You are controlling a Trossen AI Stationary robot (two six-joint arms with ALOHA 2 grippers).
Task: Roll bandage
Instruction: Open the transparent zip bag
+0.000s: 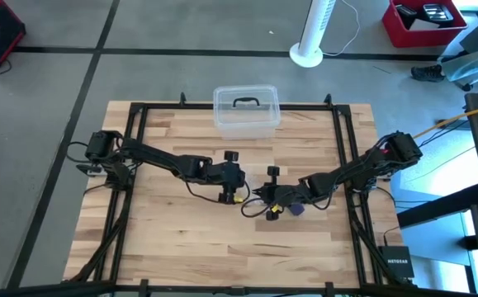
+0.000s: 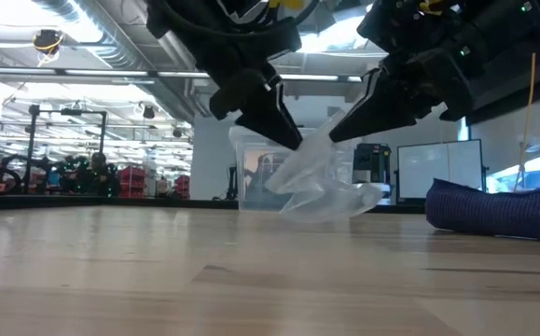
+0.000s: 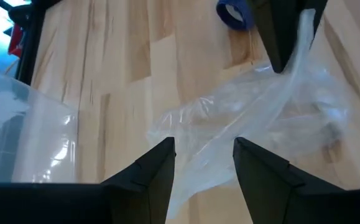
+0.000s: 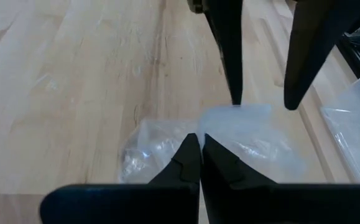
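A clear crinkly plastic bag [image 2: 321, 191] hangs between my two grippers at the table's middle, its lower part resting on the wood. My right gripper [image 4: 199, 140] is shut on it. My left gripper [image 3: 201, 158] is open, with one finger on either side of the bag's near end [image 3: 195, 180]. One of those fingers [image 4: 234, 93] reaches the bag's upper edge, but I cannot tell whether it touches. The bandage [image 1: 295, 210], a dark blue-purple roll, lies on the table just right of the grippers, untouched [image 2: 493, 207]. My right gripper pinches a bunched upper part of the plastic bag [image 4: 229, 127] between its two shut fingers, slanting down from the table's right side. The bag is drawn up to the fingertips [image 2: 344, 131] and sags below them, its bottom [image 2: 330, 213] on the table.
A clear plastic box with a black handle [image 1: 246, 110] stands at the far edge, behind the bag. Black frame rails [image 1: 338, 140] run along the table's sides. Bare wood lies toward the near edge [image 1: 222, 256].
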